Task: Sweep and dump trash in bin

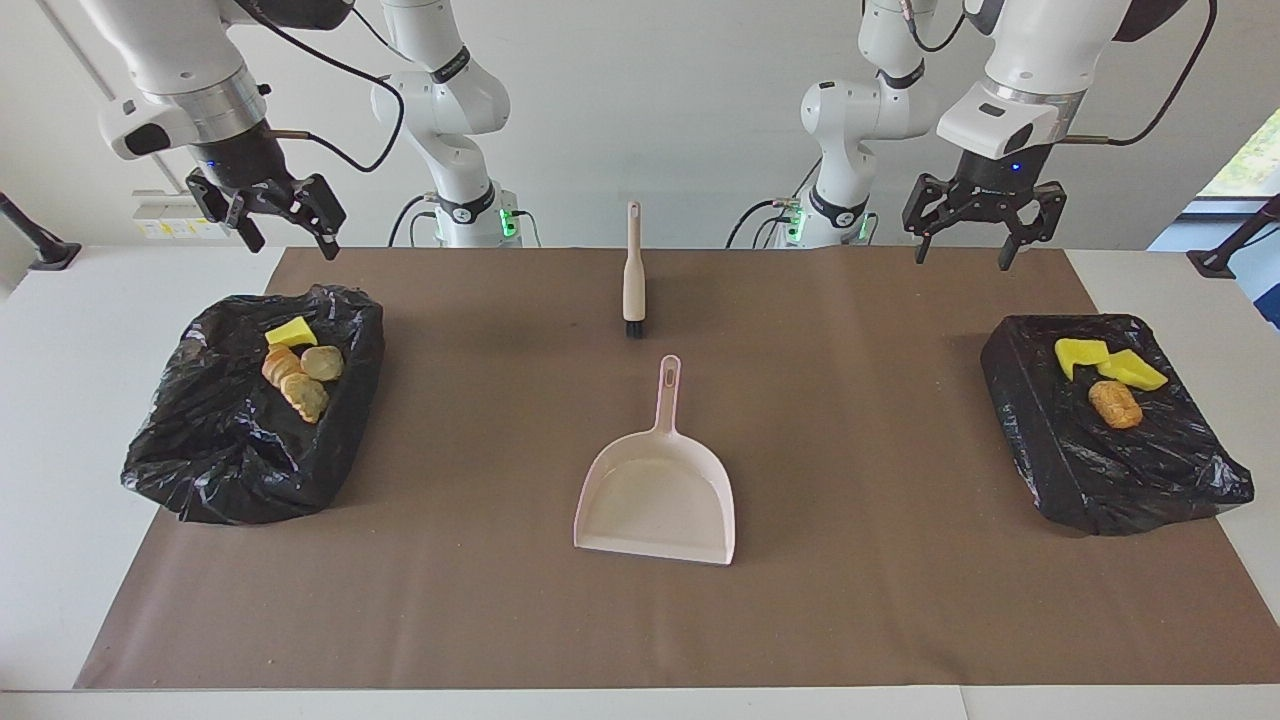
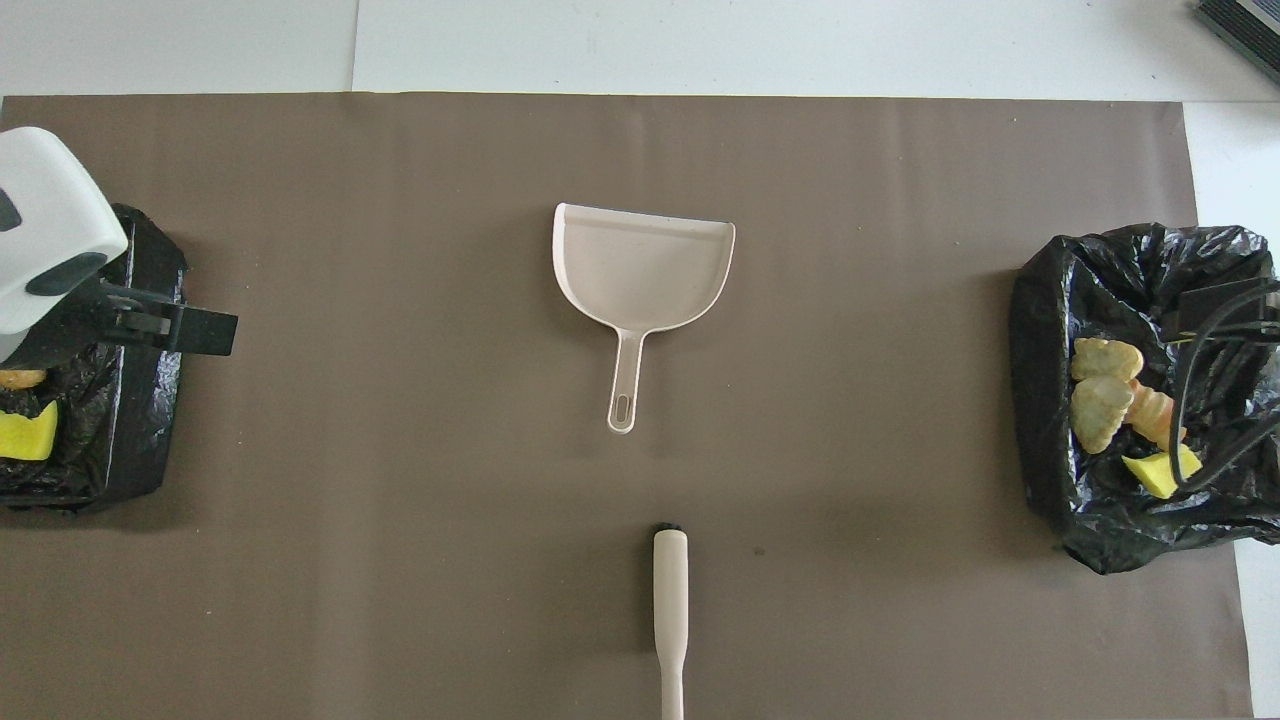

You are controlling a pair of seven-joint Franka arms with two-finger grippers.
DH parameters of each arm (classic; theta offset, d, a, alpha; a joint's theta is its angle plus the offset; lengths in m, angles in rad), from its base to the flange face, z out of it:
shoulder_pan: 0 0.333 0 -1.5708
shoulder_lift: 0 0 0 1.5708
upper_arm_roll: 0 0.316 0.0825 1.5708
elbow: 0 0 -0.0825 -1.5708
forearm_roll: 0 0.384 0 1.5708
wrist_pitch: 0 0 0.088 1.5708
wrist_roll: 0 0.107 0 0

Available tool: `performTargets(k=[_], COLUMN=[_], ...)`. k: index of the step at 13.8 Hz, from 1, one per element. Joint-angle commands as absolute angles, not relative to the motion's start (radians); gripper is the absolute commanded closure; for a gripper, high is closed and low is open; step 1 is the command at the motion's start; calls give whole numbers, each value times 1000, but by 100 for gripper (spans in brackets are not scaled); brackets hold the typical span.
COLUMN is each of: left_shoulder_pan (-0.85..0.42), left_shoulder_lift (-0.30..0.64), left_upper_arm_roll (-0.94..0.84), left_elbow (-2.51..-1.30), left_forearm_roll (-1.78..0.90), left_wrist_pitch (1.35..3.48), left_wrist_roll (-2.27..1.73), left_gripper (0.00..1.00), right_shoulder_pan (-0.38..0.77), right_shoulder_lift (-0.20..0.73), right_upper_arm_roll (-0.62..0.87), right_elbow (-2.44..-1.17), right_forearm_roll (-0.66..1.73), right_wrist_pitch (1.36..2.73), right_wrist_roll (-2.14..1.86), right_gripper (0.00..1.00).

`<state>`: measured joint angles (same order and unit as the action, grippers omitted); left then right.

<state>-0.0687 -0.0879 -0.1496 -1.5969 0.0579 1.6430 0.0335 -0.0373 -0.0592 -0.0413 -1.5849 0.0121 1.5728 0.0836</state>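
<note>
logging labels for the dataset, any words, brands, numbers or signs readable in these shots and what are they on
No text can be read in either view.
dustpan: plain, no marking shows.
brush: plain handle, no marking shows.
bin bags: plain black, no print.
right arm's band: dark band with faint lettering, too small to read.
White items on the wall near the right hand: too small to read.

Matt brown paper mat (image 1: 860,560) over a smooth white table (image 1: 60,400).
Glossy, crinkled black plastic liners (image 1: 240,450) on both bins (image 1: 1110,470); smooth pale pink plastic dustpan (image 1: 655,495) and brush (image 1: 633,265) handle, dark bristles; porous yellow sponge (image 1: 1080,352) chunks; rough, crusty tan lumps (image 1: 1114,403); glossy white arm shells (image 1: 1030,40), brushed metal wrist ring (image 1: 222,105), matt black gripper parts.
</note>
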Motion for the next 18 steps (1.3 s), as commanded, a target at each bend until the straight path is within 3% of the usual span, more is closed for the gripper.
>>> performTargets(k=[1,4,10,18], left_shoulder_pan=[-52,-32,-35,-104], left_shoulder_lift=[-45,-8,-12,5], left_upper_arm_roll=[-150,-137,-127,11], left_elbow=[-1514,-1428,-1428,-1414], left_forearm_roll=[6,-40,-34,-31], left_wrist_pitch=[1568,1506,1506,1473], left_wrist_roll=[46,48,52,106], left_gripper=[0,0,0,0], right_shoulder_pan=[-51,-51,-51,-51], right_shoulder_lift=[-54,-54,-54,-54], right_upper_arm_roll=[-29,-29,-29,-29], right_elbow=[-1568,-1568,-1569,-1568], right_forearm_roll=[17,17,18,18], right_wrist_pitch=[1557,1557,1557,1557], right_wrist_roll=[91,91,91,91], right_gripper=[0,0,0,0])
